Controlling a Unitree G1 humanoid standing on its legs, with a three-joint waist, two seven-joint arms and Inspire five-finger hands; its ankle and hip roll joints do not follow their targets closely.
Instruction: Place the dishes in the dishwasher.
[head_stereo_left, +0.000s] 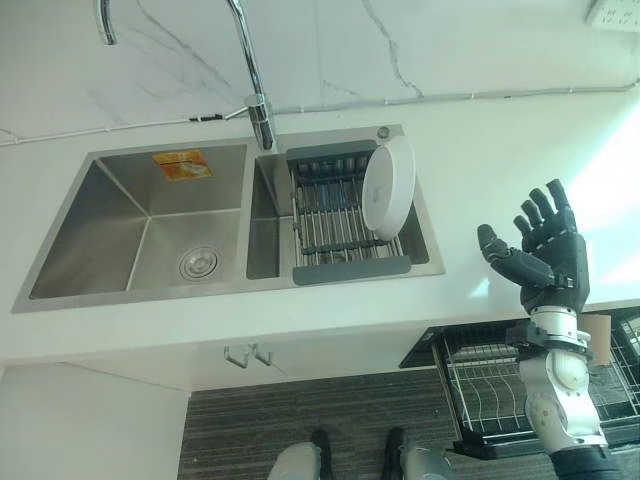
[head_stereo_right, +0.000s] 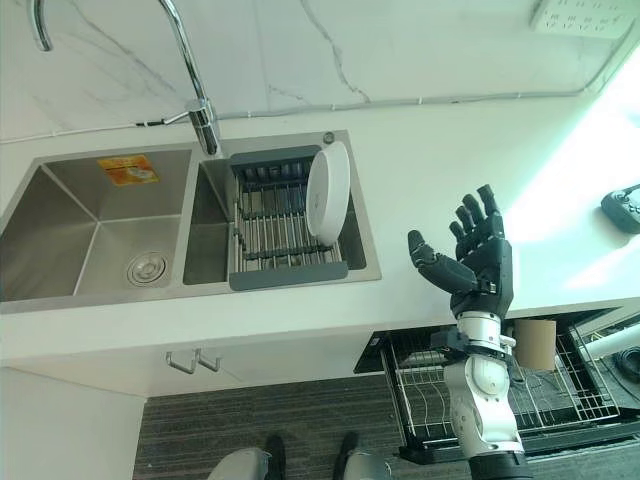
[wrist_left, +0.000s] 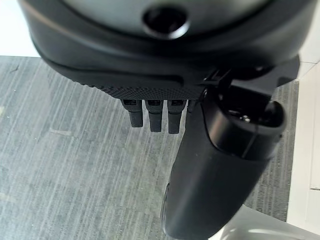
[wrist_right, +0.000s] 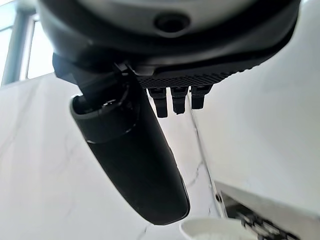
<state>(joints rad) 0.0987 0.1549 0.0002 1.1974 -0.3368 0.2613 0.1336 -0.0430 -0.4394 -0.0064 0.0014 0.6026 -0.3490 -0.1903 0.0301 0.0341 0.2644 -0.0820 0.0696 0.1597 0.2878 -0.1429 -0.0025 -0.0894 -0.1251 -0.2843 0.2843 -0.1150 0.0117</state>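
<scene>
A white plate (head_stereo_left: 388, 187) stands on edge at the right end of a wire drying rack (head_stereo_left: 325, 215) set in the sink's right basin. My right hand (head_stereo_left: 545, 250) is raised over the white counter to the right of the sink, open, fingers straight and spread, holding nothing, well apart from the plate. The plate's rim (wrist_right: 210, 231) shows past the right thumb in the right wrist view. Below the counter at the right, the dishwasher's wire rack (head_stereo_right: 420, 390) is pulled out. My left hand (wrist_left: 150, 50) hangs over the grey floor, open and empty.
A tall chrome faucet (head_stereo_left: 250, 70) rises behind the sink. The left basin (head_stereo_left: 150, 230) has an orange sticker and a drain. A brown cup (head_stereo_right: 537, 343) sits in the dishwasher rack. A dark device (head_stereo_right: 625, 208) lies on the counter's right edge. Two cabinet door handles are under the counter.
</scene>
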